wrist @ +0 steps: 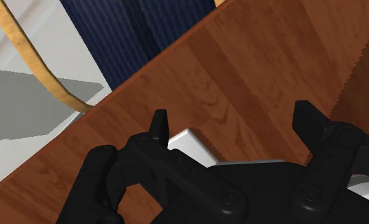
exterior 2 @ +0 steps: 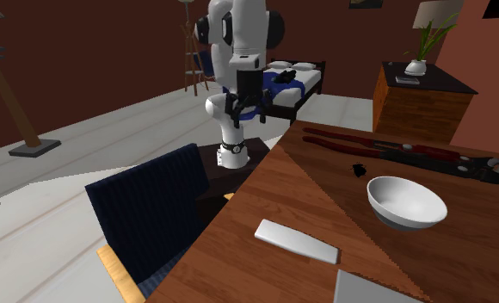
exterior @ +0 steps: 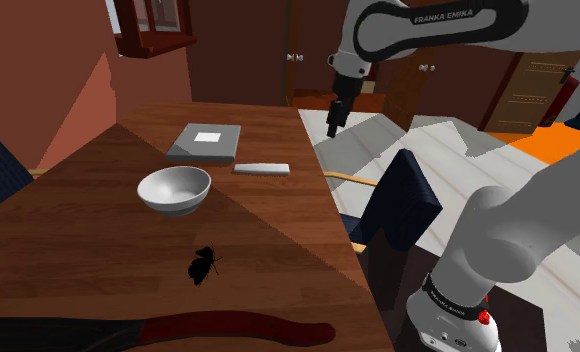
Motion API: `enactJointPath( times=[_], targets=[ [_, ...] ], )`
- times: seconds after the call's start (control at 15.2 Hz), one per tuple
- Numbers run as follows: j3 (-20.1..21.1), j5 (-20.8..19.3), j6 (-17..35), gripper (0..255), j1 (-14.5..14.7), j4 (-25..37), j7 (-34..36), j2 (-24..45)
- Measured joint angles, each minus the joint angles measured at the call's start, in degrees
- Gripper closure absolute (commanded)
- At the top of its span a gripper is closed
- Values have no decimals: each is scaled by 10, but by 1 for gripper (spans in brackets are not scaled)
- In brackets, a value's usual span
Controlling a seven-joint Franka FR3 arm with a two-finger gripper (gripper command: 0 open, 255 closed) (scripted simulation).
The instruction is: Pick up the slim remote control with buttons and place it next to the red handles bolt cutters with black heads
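Shoulder view, biggest stuff first: got a brown wooden table (exterior: 278, 240) taking up most of the left side. Then the white arm (exterior: 438, 30), coming up from the stand and arching over the table's chair-side edge. Next down, a dark blue chair (exterior: 403, 205) pushed up against that same edge.

On to the bolt cutters (exterior: 228, 328), laid out along the table's end nearest the stand. Easier to read in the second exterior view (exterior 2: 411, 153): red handles pointing toward the chair-side edge, black head toward the opposite edge.

Then a flat grey box (exterior: 205, 143) near the other end of the table, white patch on top. White bowl (exterior: 174, 189) upright around mid-table, near the box.

Slim remote (exterior: 262, 169) next: plain pale grey-white, lying flat close to the chair-side edge (exterior 2: 296, 241), just beside the grey box and well apart from the bolt cutters.

Also a small black thing (exterior: 203, 265) between the bowl and the cutters, can't tell what.

Smallest last: the black pincer (exterior: 334, 130), hanging in the air by the chair-side edge up at the remote's end, touching nothing. Wrist view (wrist: 233, 121): fingers spread apart, so open and empty, with wood grain, the table edge and the chair below.
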Motion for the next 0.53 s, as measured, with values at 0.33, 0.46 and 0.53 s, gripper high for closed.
enactJointPath(
  times=[0.33,0.46,0.53],
  targets=[
    [-26,13,53,0,17,50,-78,110],
    [-32,21,73,0,24,67,-107,151],
    [-34,26,79,0,26,82,-122,174]
  ],
)
